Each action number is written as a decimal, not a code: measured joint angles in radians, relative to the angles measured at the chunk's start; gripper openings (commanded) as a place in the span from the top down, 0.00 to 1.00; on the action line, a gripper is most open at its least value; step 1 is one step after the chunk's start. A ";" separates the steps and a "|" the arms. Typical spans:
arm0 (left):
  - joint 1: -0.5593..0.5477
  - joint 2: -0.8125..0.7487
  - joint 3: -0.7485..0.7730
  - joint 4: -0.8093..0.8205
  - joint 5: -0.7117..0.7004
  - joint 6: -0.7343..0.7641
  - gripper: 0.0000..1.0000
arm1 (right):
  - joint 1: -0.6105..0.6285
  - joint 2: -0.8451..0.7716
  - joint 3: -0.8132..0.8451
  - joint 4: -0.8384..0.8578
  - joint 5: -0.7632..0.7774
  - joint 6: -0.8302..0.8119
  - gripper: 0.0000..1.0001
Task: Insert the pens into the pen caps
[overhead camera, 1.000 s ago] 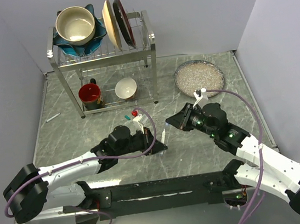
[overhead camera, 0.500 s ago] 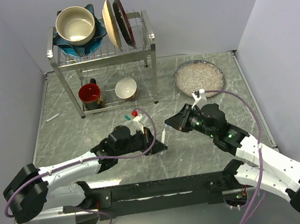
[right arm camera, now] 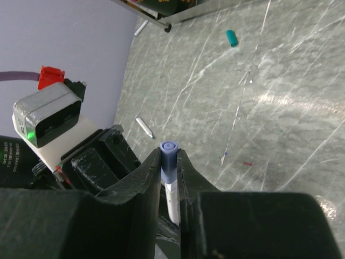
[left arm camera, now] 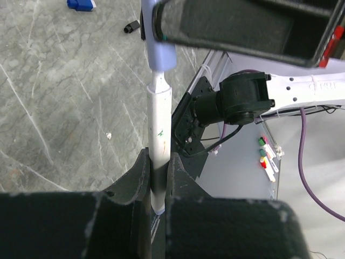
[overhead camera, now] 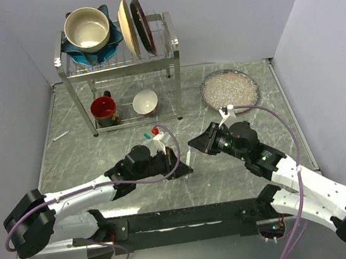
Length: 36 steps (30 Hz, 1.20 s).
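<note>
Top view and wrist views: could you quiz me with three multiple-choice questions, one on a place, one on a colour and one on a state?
1. Where is the red mug?
A) on the speckled plate
B) under the rack top shelf, beside a white bowl
C) between the arms

2. What colour is the loose cap in the right wrist view?
A) teal
B) red
C) yellow

3. How is the pen held?
A) lying loose
B) by one arm alone
C) left fingers on the barrel, right fingers on its blue cap

Answers:
1. B, because the mug stands below the dishes.
2. A, because it is teal on grey marble.
3. C, because both wrist views show fingers clamped.
</note>
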 measured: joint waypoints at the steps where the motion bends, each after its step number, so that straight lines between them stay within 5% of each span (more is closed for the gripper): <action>1: 0.000 0.000 0.000 0.000 -0.003 0.000 0.99 | 0.010 0.000 0.000 -0.001 0.008 0.002 1.00; 16: -0.013 -0.050 0.001 -0.040 -0.020 0.019 0.99 | 0.128 -0.084 -0.059 0.031 0.138 -0.016 0.98; 31: -0.005 -0.235 0.001 -0.075 -0.068 0.124 0.99 | 0.150 -0.160 -0.092 0.128 -0.005 -0.064 0.39; 36: -0.005 -0.304 0.001 -0.084 -0.093 0.163 0.99 | 0.151 -0.153 -0.046 0.108 -0.025 -0.080 0.33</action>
